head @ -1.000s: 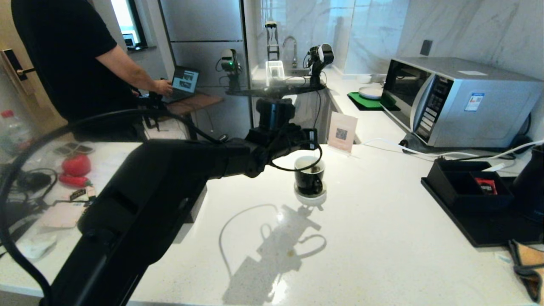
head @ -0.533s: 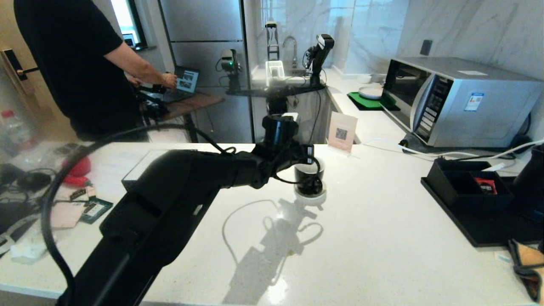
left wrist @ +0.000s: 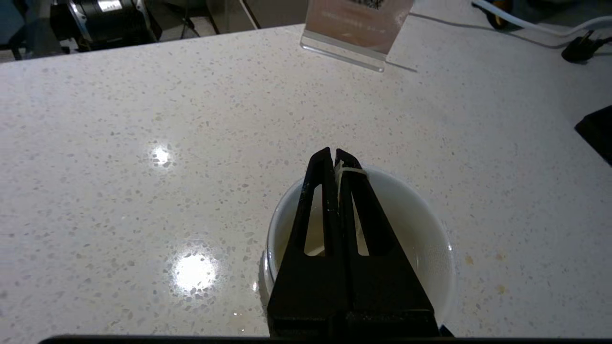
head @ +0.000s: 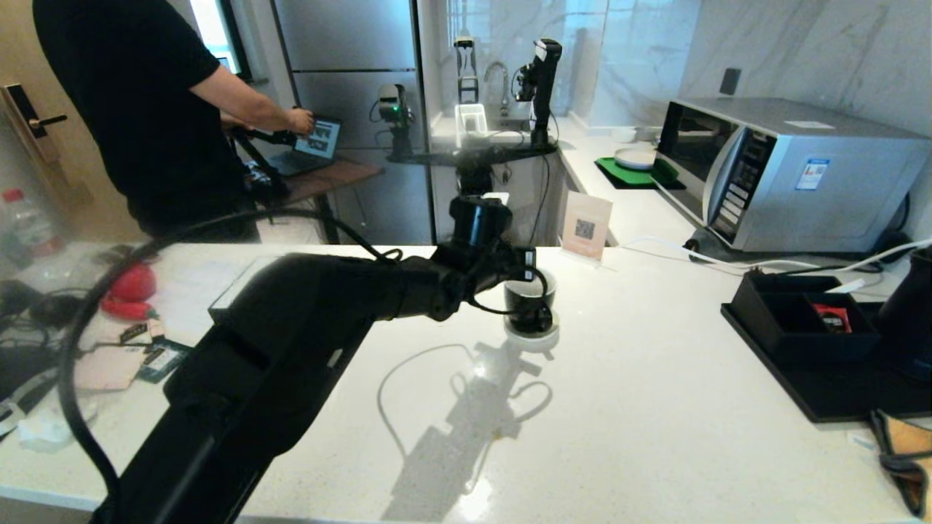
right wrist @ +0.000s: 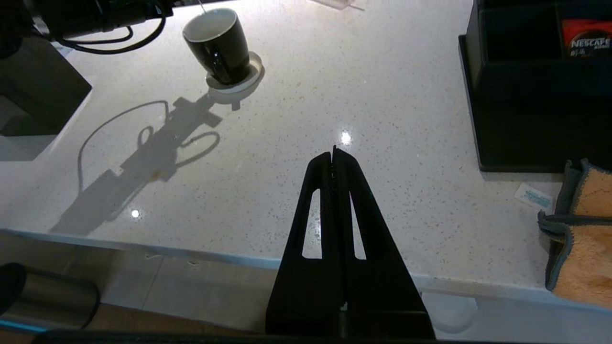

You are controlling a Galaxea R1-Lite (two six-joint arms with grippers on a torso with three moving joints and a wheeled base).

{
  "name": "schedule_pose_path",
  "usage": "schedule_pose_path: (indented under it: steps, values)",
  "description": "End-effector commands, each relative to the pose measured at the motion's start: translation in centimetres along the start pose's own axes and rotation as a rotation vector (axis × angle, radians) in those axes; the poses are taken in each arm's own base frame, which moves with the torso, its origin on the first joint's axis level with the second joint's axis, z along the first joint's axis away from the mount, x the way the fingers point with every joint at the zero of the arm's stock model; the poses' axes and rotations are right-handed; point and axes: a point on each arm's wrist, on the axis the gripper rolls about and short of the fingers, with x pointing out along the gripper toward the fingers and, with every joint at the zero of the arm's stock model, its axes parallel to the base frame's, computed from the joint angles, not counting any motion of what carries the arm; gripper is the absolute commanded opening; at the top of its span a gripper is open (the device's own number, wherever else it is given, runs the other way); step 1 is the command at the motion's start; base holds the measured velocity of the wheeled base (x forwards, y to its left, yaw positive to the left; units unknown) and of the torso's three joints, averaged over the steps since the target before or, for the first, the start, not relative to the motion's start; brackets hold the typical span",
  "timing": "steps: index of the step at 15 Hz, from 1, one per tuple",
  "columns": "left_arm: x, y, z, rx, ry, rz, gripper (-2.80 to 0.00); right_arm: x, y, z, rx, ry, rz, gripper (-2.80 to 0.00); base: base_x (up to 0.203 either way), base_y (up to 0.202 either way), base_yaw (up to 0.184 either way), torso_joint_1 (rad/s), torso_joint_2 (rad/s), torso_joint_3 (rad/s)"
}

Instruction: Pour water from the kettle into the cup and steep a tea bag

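Cup (head: pixel 530 302) upright on saucer (head: pixel 532 337), handle facing robot.

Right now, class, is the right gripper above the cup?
No: the right gripper, shut, hangs near the counter's front edge, far from the cup.

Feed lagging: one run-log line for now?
left gripper: shut on white string above glossy black cup | cup: on white saucer | right gripper: shut, empty, near counter edge

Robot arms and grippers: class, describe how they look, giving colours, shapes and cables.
The left arm is bulky, matte black, with a thin black cable looping alongside it. The left gripper and right gripper match: black, tapering jaws, each with a long slot cut through. Small white labels show on the left arm.
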Motion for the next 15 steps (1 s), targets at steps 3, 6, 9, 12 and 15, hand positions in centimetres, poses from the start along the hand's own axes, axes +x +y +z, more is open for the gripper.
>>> schedule_pose_path:
  steps: [3,6,9,12,15]
  values:
    - [-3.2,-1.0,4.2,-0.008,-0.054,0.002,-2.80,-1.0,0.1,0.0,-0.010,-0.079,0.012,-2.80,0.000,0.000,0.000,0.000,0.00,0.000]
    - [-3.4,-1.1,4.4,-0.009,-0.054,0.005,-2.80,-2.5,-0.1,-1.6,-0.043,-0.132,0.020,-2.80,0.000,0.000,0.000,0.000,0.00,0.000]
    - [-2.8,-0.8,3.7,-0.010,-0.039,0.011,-2.80,-4.0,-0.3,-3.9,-0.074,-0.201,0.033,-2.80,0.000,0.000,0.000,0.000,0.00,0.000]
    - [-2.5,-0.9,3.3,-0.009,-0.033,0.007,-2.80,-3.0,-1.0,-6.7,-0.155,-0.204,-0.011,-2.80,0.000,0.000,0.000,0.000,0.00,0.000]
    - [-2.9,-1.4,3.6,-0.010,-0.044,0.001,-2.80,-2.3,-1.3,-8.2,-0.190,-0.232,-0.002,-2.80,0.000,0.000,0.000,0.000,0.00,0.000]
